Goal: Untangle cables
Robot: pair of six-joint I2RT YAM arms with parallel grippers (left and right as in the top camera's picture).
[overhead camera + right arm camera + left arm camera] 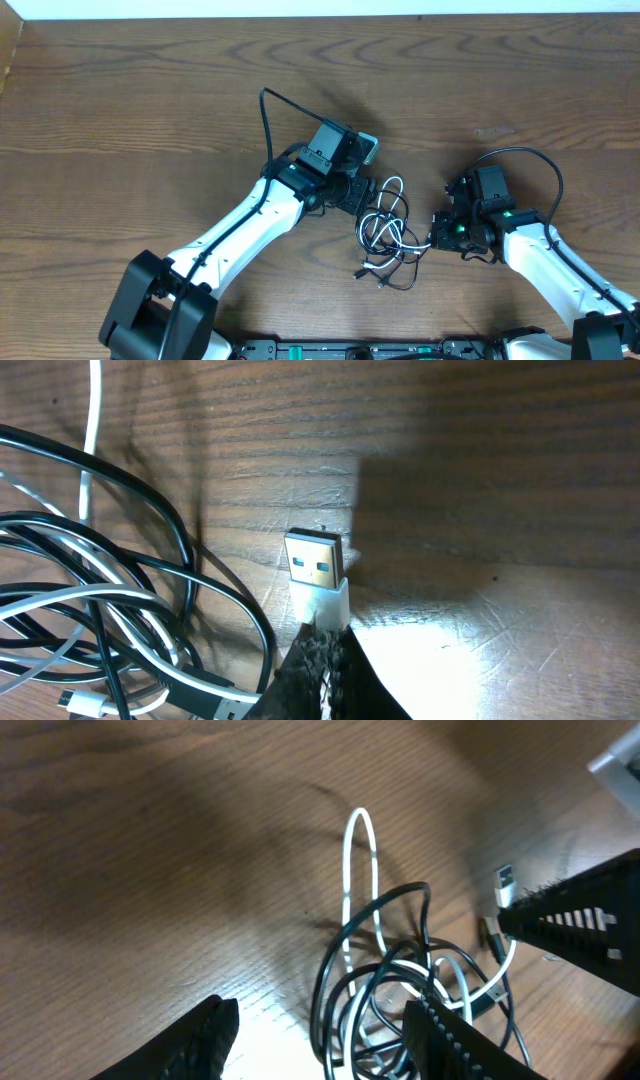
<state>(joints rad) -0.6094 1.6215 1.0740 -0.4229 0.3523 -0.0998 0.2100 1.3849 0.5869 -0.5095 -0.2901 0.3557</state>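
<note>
Brown wood-grain tabletop (120,90) fills every view, matte and streaked with darker lines, and a pale strip (300,8) runs along its far edge. Near the middle sits the tangle: a thin black cable (322,990) and a thin white cable (345,860), both round and smooth, wound through each other in loose overlapping coils. One narrow white loop reaches out beyond the coils. My left gripper (320,1045) stands at the tangle's left side with its dark ribbed fingers (455,1040) spread apart. The coils lie below them with nothing clamped. My right gripper (322,645) sits at the tangle's right edge, pinched tight on the white collar of the white cable's USB plug (315,565). The plug's flat metal shell stands clear beyond the fingertips.
</note>
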